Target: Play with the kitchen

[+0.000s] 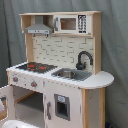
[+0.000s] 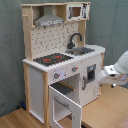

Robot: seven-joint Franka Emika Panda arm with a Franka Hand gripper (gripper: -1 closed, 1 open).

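The kitchen (image 2: 60, 60) is seen centred in both exterior views (image 1: 57, 70), its oven door (image 2: 65, 105) swung open at 6 o'clock. The gripper (image 2: 111, 75) is seen at 3 o'clock; whether the fingers are spread cannot be told.

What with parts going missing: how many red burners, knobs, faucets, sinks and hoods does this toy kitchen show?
Red burners: 2
Knobs: 2
Faucet: 1
Sink: 1
Hood: 1
Total on the kitchen: 7
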